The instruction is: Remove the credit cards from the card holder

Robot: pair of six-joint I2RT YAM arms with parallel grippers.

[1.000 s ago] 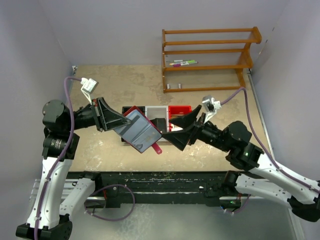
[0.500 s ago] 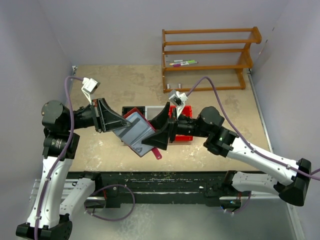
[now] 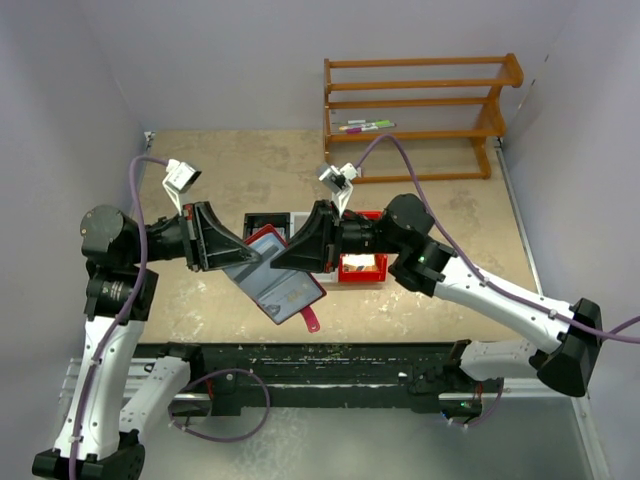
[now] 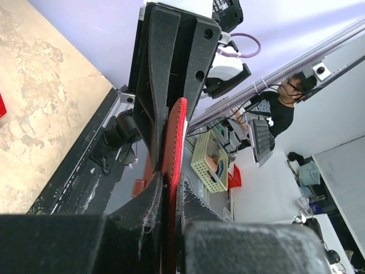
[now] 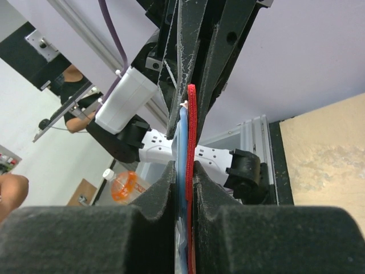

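The maroon card holder (image 3: 290, 295) hangs open above the table, its blue-grey sleeves facing up and its red strap tab (image 3: 311, 321) dangling at the low end. My left gripper (image 3: 244, 256) is shut on its left edge; in the left wrist view the holder's red edge (image 4: 175, 131) runs between the jaws of that gripper (image 4: 170, 185). My right gripper (image 3: 281, 262) is shut on the upper right edge. The right wrist view shows the holder's red cover (image 5: 191, 114) and a blue sleeve pinched in that gripper (image 5: 184, 171). The credit cards show through the sleeves.
Behind the holder sit a red bin (image 3: 362, 268), a white tray (image 3: 308, 217) and a small black box (image 3: 262, 221). A wooden rack (image 3: 420, 110) with markers (image 3: 365, 126) stands at the back right. The black rail (image 3: 330, 360) runs along the near edge.
My right arm swung left from beside the red bin to the holder, and its gripper went from open to shut on the holder's edge. The holder tipped a little lower.
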